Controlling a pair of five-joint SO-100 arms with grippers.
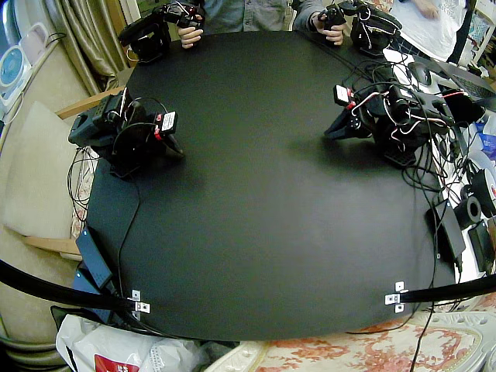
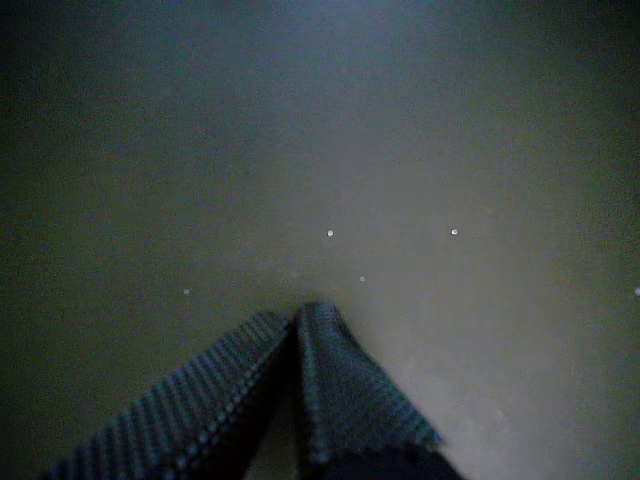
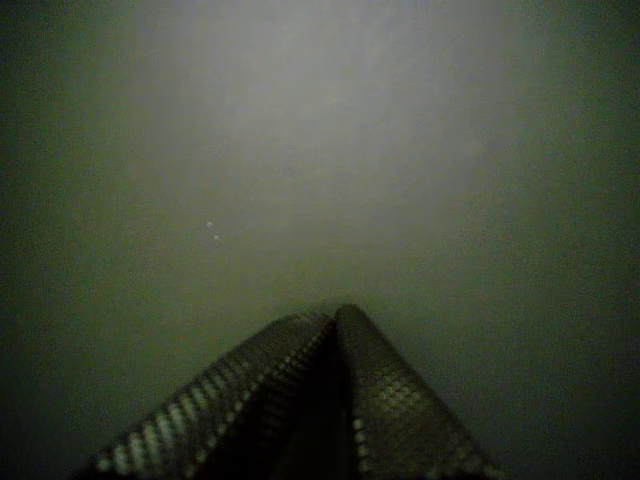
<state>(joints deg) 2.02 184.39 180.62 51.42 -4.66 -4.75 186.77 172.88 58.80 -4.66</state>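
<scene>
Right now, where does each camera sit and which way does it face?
Fixed view: high over the near edge, looking down across the black table; shows the right arm and the left arm.
A wrist view: on an arm's wrist, looking along its shut tool at bare table; which arm, cannot tell.
A wrist view: same mount and aim, shut tool, dimmer picture.
Shared: both wrist views look at the table that the fixed view covers.

Two small metal brackets (image 1: 136,301) are fixed at the near corners of the table (image 1: 256,232). A white plastic bag (image 1: 101,345) is seen below its near edge, a curtain (image 1: 81,35) beyond a far corner.
</scene>
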